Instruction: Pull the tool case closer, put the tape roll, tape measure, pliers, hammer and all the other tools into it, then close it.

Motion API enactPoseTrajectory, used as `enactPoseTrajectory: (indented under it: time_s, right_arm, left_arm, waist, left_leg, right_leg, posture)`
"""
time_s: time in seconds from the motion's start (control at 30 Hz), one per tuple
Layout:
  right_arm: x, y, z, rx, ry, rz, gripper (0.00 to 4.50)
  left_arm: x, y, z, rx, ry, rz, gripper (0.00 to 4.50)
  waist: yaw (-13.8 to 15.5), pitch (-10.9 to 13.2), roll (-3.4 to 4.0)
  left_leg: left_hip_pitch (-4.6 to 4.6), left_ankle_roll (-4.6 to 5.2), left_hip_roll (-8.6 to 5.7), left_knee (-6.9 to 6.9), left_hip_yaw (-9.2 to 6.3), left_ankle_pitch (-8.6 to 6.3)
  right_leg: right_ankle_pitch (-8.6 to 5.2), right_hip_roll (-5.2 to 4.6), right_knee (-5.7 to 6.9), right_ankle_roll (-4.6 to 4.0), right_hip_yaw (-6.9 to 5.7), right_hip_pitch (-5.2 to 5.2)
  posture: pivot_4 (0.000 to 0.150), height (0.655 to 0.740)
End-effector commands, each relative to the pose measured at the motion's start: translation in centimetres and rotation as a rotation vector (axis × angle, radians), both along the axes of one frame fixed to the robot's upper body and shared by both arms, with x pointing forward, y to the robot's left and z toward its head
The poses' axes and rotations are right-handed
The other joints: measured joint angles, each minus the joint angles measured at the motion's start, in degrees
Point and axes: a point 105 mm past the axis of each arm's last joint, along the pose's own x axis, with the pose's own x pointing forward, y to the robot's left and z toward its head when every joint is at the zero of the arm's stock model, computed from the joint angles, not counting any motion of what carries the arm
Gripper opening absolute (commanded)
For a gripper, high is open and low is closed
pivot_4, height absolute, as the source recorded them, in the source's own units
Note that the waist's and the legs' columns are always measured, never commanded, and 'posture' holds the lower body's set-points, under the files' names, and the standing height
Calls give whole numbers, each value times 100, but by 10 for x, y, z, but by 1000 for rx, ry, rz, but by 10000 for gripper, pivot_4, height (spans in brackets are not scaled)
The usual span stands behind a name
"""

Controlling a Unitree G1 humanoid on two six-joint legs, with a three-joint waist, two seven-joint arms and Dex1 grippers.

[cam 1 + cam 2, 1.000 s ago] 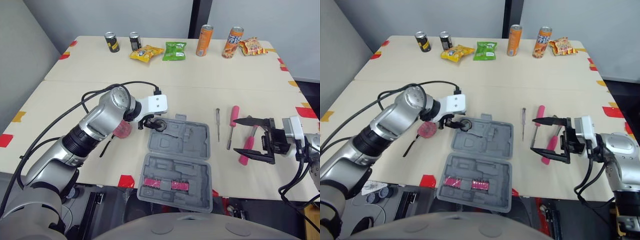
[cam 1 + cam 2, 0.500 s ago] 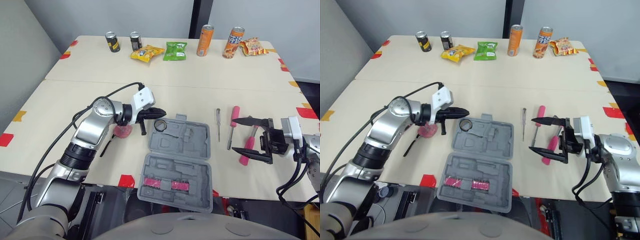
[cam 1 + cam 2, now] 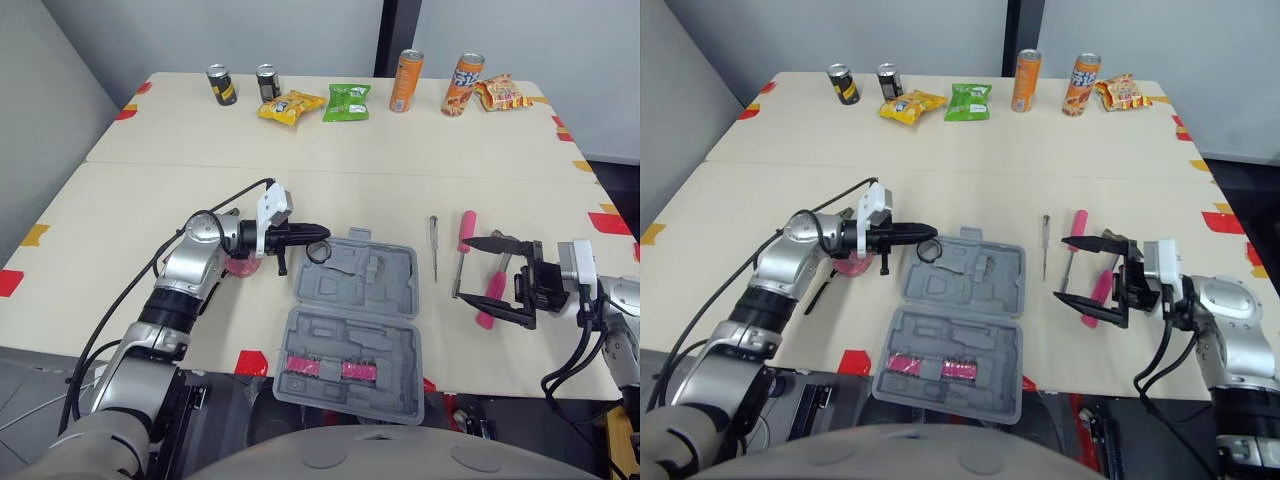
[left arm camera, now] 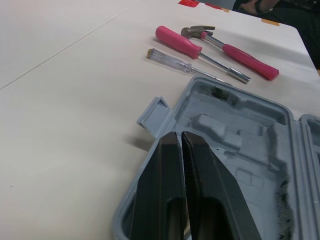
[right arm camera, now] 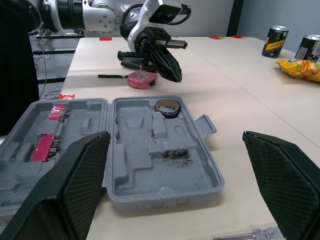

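Tool case (image 3: 355, 320) lies open and flat at the middle of the near table edge, its grey moulded insides facing up. The half nearer the robot holds two pink strips of bits (image 3: 322, 366). The tape roll (image 3: 318, 251) lies in the far half, in the corner on the robot's left.

The left gripper (image 3: 318, 234) is level with the table and points toward the robot's right, its tips over that same corner of the case and just beside the roll. In the right wrist view it is clear of the roll. Its two black fingers (image 4: 165, 200) are pressed together with only a hairline gap, and they hold nothing. The pink tape measure (image 5: 141, 79) sits on the table just behind this gripper, and a thin dark tool (image 3: 820, 297) lies beside it, too slim to name.

To the right of the case, three tools lie on the table side by side: a clear-handled screwdriver (image 3: 433, 247), a pink-handled screwdriver (image 3: 462, 250) and a pink-handled hammer (image 3: 490, 295). The right gripper (image 3: 463, 268) is above them with its fingers spread wide and empty, one over the hammer's head end and the other over its handle.

Four drink cans (image 3: 405, 80) and three snack bags (image 3: 347, 101) line the far edge of the table (image 3: 400, 170).
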Motion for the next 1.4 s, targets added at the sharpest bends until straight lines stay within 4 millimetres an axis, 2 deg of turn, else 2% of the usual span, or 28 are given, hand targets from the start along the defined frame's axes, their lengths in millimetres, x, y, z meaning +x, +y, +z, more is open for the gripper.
enactPoseTrajectory:
  time_s: [0.03,0.07,0.1,0.17,0.47,1.03,1.13,1.4]
  right_arm:
    - [0,2,4,7,-41,-14,45000]
    - [0,2,4,7,-42,-17,45000]
    - [-1,2,3,8,-42,-19,45000]
    - [-2,3,3,8,-43,-22,45000]
    - [-2,3,4,11,-52,-31,45000]
    - [1,5,8,16,-63,-38,45000]
    - [1,5,8,15,-62,-39,45000]
    - [1,6,8,15,-59,-37,45000]
  left_arm:
    - [1,2,0,-3,-6,-37,1804]
    - [3,2,0,6,-20,-37,7364]
    - [4,2,0,14,-35,-37,9455]
    - [5,3,0,27,-63,-37,16551]
    - [3,-1,-9,55,-86,-72,16551]
    - [2,-4,-55,217,-94,-77,16551]
    - [1,-6,-55,194,-96,-77,16551]
    - [8,-8,-30,42,-87,-23,16551]
  waist:
    - [-1,0,0]
    - [1,0,0]
    - [4,0,0]
    - [11,0,0]
    - [6,1,-1]
    - [17,-3,0]
    - [17,-5,0]
    - [18,-4,-2]
  left_leg:
    - [0,0,0,0,0,0]
    - [0,0,0,0,0,0]
    - [0,0,0,0,0,0]
    - [-1,0,0,0,0,0]
    - [0,0,0,0,0,0]
    - [1,0,0,0,0,0]
    - [2,0,-1,1,0,0]
    - [1,0,-1,1,0,0]
  right_leg:
    - [0,0,1,0,0,0]
    - [0,0,2,0,0,0]
    - [0,0,2,0,0,0]
    - [0,0,1,0,-1,0]
    - [0,-1,3,0,-1,0]
    - [1,-1,4,1,-2,3]
    - [1,-1,5,2,-1,3]
    - [1,-2,5,2,-2,4]
  posture:
    - [1500,7400]
    - [1500,7400]
    - [1500,7400]
    - [1500,7400]
    - [1500,7400]
    - [1500,7400]
    - [1500,7400]
    - [1500,7400]
